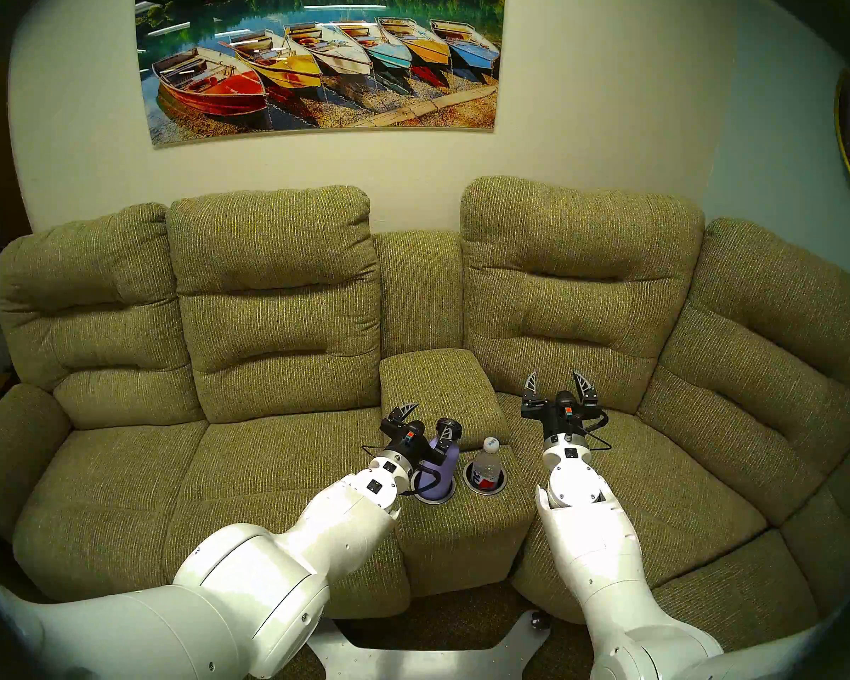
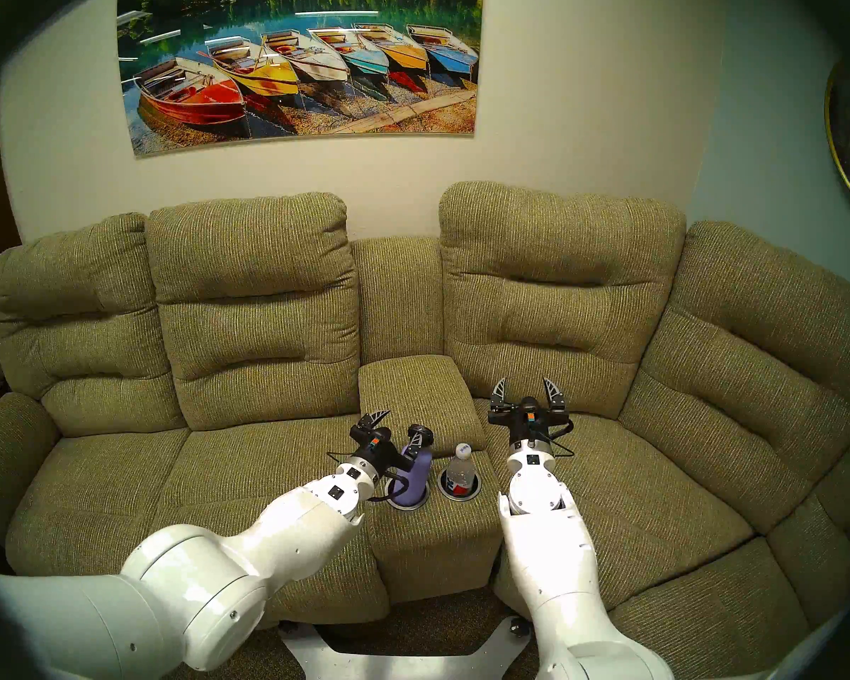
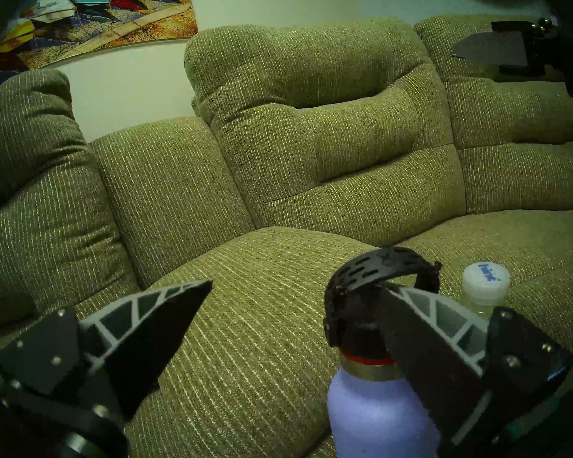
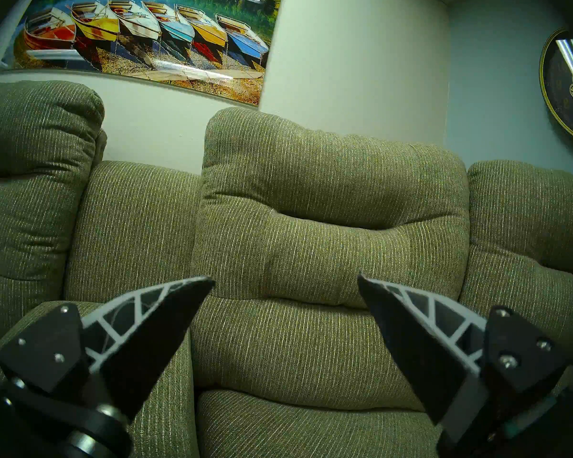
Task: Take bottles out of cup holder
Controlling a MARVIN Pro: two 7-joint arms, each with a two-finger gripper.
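Note:
A lavender flask with a black cap stands in the left well of the cup holder. A clear bottle with a white cap stands in the right well. My left gripper is open around the flask's top. Its right finger lies against the cap and neck, and its left finger is well clear. My right gripper is open and empty above the seat, to the right of the console and beyond the bottles.
The wells sit in the olive fabric console between two sofa seats. A padded console lid rises just behind them. The sofa backrest faces the right gripper. A boat picture and a round clock hang on the walls.

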